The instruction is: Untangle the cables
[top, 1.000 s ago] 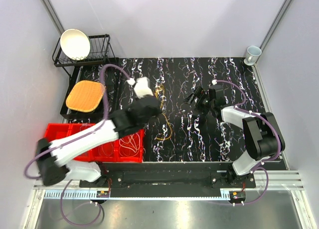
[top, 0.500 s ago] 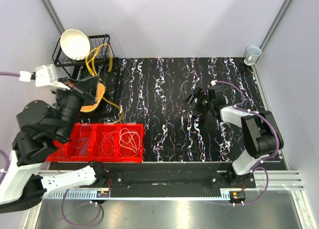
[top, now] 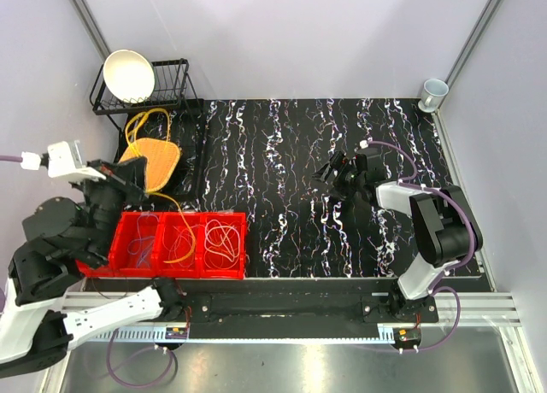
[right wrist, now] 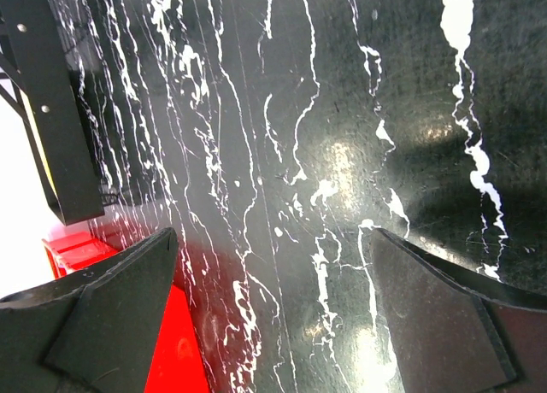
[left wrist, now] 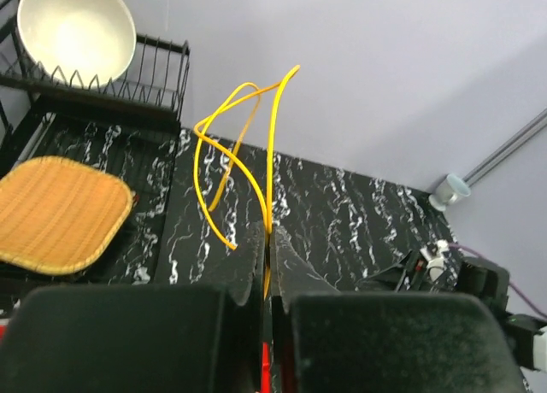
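Note:
My left gripper (left wrist: 270,237) is shut on a yellow cable (left wrist: 224,150) that loops up beyond the fingertips. In the top view the left gripper (top: 135,179) is raised at the far left, above the red bin (top: 202,215). The yellow cable (top: 144,122) loops over the woven pad, and its tail hangs into the bin's middle compartment (top: 177,255). A purple-blue cable (top: 141,248) lies in the left compartment and a whitish-pink cable (top: 222,239) in the right one. My right gripper (top: 330,173) is open and empty, low over the black mat (right wrist: 282,111).
A black wire rack (top: 171,90) with a white bowl (top: 129,75) stands at the back left. An orange woven pad (top: 150,167) lies in front of it. A pale cup (top: 433,92) stands at the back right corner. The red bin's edge shows in the right wrist view (right wrist: 184,342).
My left arm swung from the mat's centre to the far left with the yellow cable. The cable came off the mat and its tail now hangs into the bin. The right arm barely moved.

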{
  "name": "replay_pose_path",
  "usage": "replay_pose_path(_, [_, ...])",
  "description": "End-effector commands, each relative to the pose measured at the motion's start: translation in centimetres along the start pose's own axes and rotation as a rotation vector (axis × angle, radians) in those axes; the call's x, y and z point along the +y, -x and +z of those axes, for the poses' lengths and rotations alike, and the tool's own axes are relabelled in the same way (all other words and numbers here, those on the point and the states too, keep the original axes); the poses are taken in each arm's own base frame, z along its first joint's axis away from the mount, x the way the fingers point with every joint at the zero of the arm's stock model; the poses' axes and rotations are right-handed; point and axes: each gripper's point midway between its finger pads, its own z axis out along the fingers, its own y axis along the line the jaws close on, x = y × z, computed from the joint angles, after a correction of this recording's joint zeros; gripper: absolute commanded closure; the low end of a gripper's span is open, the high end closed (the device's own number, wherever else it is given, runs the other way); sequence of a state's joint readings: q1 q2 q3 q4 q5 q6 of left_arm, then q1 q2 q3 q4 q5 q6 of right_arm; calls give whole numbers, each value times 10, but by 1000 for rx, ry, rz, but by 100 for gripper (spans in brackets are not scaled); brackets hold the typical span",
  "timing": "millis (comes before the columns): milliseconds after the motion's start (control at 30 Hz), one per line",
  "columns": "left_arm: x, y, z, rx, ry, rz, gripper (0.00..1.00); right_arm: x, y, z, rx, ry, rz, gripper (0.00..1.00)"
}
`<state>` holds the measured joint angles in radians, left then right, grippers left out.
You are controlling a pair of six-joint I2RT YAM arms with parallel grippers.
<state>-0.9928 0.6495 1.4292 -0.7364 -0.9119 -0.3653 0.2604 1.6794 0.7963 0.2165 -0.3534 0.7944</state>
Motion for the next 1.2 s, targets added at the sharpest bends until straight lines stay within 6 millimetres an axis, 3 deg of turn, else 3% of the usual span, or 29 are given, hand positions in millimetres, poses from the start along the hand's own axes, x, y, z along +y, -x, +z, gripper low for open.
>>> replay_pose_path(0, [19, -26, -3, 31, 54, -14, 100, 15, 12, 3, -22, 52, -8, 0])
replay_pose_path(133, [31, -62, -3, 102, 97, 25, 100, 15, 13, 2, -22, 53, -8, 0])
replay_pose_path(400, [41, -87, -5, 160, 137, 41, 100, 14, 10, 5, -7, 59, 1, 0])
replay_pose_path(700, [43, -56, -6, 124, 169, 77, 100, 16, 7, 7, 5, 74, 8, 0])
replay_pose_path(933, [34, -18, -8, 84, 147, 85, 100, 15, 6, 9, 13, 77, 16, 0])
replay_pose_path(1167, [34, -15, -10, 76, 140, 73, 100, 15, 6, 11, 15, 78, 16, 0])
